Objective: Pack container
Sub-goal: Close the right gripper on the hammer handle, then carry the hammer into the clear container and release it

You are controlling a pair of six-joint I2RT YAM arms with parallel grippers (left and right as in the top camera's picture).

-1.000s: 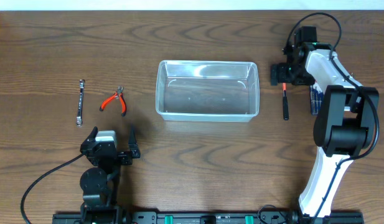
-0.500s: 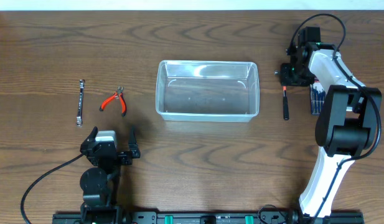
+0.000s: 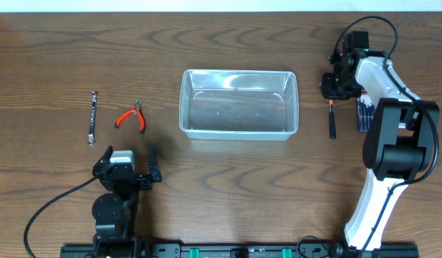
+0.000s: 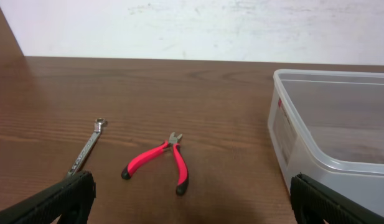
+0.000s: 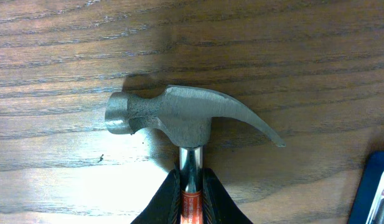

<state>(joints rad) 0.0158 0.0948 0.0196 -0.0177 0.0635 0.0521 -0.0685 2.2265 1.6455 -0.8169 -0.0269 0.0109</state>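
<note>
Right claw (image 5: 190,188) clenched on one hammer (image 5: 187,115), pads (image 5: 170,198) at neck just under steel head. Left claw (image 4: 192,196) released, fingers (image 4: 67,199) wide apart. One container (image 3: 238,133) at centre of surface (image 3: 228,193), hammer near its right end. Left of it: one red pliers (image 3: 131,117), one wrench (image 3: 92,118), apart. One blue item (image 3: 362,113) right of hammer.

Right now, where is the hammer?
In the overhead view, the hammer lies on the right side, just right of the container, its neck pinched by the right gripper.
</note>
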